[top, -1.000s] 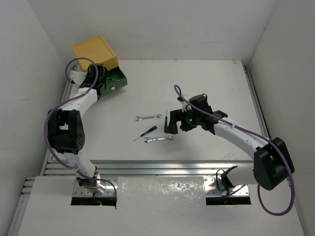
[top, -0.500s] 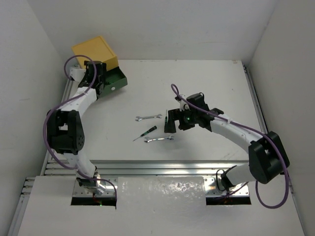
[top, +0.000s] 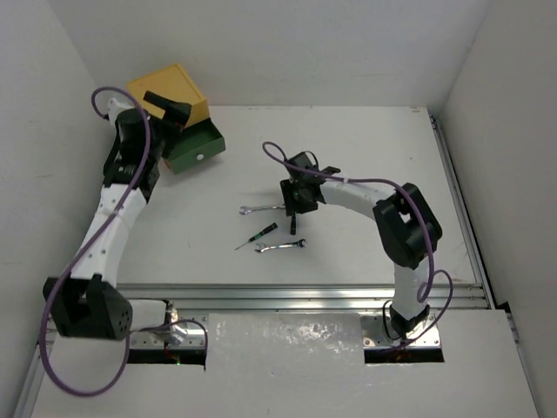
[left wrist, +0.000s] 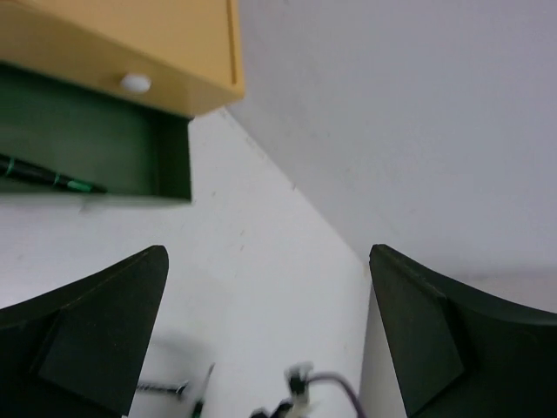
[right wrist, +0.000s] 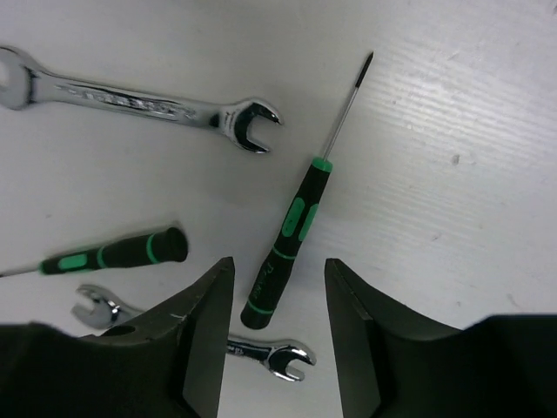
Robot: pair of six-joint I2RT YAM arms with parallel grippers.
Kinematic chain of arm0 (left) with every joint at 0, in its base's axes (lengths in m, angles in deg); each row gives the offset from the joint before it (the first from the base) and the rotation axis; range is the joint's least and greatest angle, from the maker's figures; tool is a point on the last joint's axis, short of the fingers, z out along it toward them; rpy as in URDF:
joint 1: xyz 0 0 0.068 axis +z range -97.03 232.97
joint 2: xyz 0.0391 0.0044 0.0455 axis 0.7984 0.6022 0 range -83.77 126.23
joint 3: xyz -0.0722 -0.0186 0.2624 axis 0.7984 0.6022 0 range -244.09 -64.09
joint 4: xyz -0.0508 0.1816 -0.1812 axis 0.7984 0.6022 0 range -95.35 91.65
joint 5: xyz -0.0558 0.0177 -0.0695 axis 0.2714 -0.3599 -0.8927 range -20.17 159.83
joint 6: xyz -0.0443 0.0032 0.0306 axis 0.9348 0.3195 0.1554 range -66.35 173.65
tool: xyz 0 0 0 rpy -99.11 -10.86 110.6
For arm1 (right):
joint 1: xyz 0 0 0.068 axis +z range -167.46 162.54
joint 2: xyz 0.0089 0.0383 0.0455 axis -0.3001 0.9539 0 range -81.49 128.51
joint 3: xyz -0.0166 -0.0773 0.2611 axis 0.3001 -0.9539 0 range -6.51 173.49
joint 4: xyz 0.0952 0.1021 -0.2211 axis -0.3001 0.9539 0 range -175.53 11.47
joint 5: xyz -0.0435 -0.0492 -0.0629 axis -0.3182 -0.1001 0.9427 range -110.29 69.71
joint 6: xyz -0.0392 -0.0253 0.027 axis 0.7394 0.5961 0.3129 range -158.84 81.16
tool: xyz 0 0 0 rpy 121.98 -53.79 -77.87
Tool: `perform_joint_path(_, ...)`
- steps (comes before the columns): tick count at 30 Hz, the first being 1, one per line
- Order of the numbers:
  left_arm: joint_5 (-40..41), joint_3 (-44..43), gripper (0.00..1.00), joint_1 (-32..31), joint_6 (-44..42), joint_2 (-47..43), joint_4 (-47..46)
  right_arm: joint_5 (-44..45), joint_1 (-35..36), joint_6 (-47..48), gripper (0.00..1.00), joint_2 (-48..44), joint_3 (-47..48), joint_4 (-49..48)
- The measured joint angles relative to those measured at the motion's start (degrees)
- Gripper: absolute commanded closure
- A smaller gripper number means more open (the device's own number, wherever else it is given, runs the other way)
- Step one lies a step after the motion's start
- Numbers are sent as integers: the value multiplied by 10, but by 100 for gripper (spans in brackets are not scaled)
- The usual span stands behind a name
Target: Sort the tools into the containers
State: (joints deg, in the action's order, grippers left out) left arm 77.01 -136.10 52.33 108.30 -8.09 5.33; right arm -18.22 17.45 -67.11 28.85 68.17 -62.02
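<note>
Lying flat | screwdriver (right wrist: 309, 196) | black handle, green bands, thin shaft

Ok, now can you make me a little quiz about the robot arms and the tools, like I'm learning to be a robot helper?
1. Pick one: the open drawer is A yellow, B green, C orange-red.
2. True or false: the left gripper holds a screwdriver.
3. Fill the gap: the right gripper has its fingers on either side of a ____ with a green and black handle.
Key: 1 B. 2 False: its jaws stand wide open with nothing between them. 3 screwdriver.
</note>
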Motion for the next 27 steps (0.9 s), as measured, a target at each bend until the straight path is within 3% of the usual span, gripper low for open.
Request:
perform_joint_path(2,-23,55,1,0,-24,-58,12,20,10,-6,53,23,6,7)
perform_joint_path(4,-43,86,1,0,-45,-96,30,37,17,-12,60,42,6,15)
perform_joint_path(7,-79,111,1,0,-75,-130,50,54,25,-21,81,57,10,20)
perform_joint_path(9,-96,125,1,-3,-92,-146,58,60,27,-30,88,59,10,21)
perform_joint_path(10,-102,136,1,-7,-99,-155,61,62,27,-33,100,59,10,21)
perform_joint_path(16,-144,241,1,-62,-126,-197,37,86,28,-49,100,32,-25,11)
perform_joint_path(20,-243,331,2,-127,-122,-180,-58,72,28,-29,100,-83,-119,3)
perform_joint_path(24,-313,362,2,-202,-104,-146,-172,-74,26,15,100,-266,-207,-88)
perform_joint_path(27,-335,362,4,-260,-92,-131,-248,-166,30,28,100,-352,-227,-148)
